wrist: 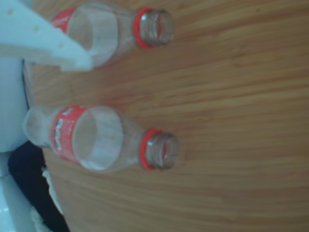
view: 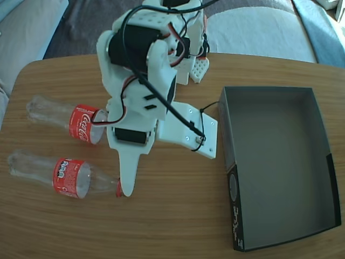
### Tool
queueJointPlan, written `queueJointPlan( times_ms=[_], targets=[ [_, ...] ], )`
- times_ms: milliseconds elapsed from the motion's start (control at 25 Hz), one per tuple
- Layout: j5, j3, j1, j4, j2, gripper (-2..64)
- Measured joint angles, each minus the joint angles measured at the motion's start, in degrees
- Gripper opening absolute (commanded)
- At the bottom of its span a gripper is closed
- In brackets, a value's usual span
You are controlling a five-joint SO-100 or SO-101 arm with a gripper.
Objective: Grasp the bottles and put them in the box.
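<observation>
Daylight washes my fixed view bright and slightly curved at its edges, glare on the table [view: 178,216], while my wrist view is soft, blurred and bluish.

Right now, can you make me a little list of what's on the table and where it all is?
table: brown wood
upper bottle: lying on its side at the left in the fixed view, partly behind the arm
lower bottle: lying on its side, just below it
caps: none, both necks open
box: at the right, nothing inside
arm: white, reaching over the bottles
fingers: one white tip by the lower bottle's neck; open or shut not clear
</observation>
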Motion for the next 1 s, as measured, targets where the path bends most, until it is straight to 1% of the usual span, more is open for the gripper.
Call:
queueJointPlan(
  times_ms=[160, 480, 800, 1000],
  targets=[
    [0.1, -4.0, 0.1, 0.3, -7.6, 56.9],
    [8.0, -9.8, 3.7, 0.4, -18.0, 56.9],
    [9.8, -10.6, 5.1, 0.4, -23.3, 56.9],
    [9.1, -10.8, 5.9, -0.1, -25.7, 56.9]
  ],
)
